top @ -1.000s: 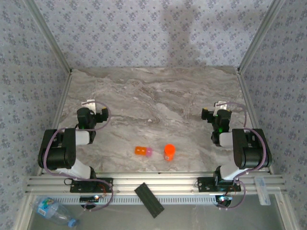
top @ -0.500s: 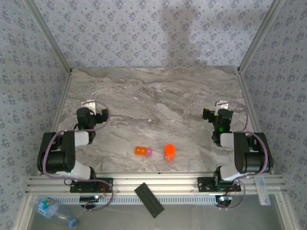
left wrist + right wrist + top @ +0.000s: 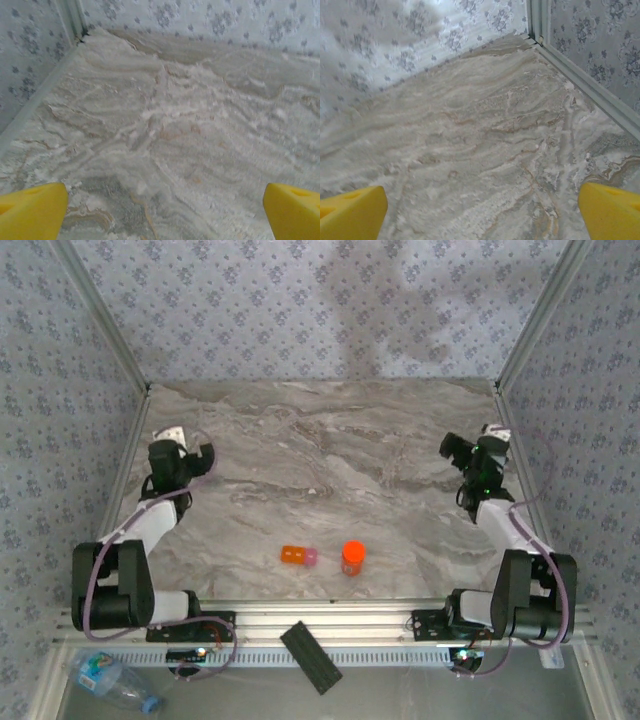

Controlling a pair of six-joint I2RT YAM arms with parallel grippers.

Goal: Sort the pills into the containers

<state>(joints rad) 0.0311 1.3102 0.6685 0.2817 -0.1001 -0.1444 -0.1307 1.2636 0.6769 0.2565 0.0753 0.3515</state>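
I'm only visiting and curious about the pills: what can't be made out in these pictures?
- Pills: top view, too small to find on the grey marble table.
- Small orange cylindrical pill bottle: top view, too small to tell whether it is capped or open.
- Tiny orange boxy compartment with pale pink piece: top view, contents too small to see.
- Yellow fingers: wrist views, cut off by bottom edge.

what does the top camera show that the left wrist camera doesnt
Top view: the orange pill bottle, the small orange compartment with its pink piece, the black bar, a plastic bottle, and both arms, with the left gripper and right gripper. Left wrist view: its yellow fingertips up close, spread wide open over bare marble, facing the table's far corner. Both: the marble table and patterned wall.
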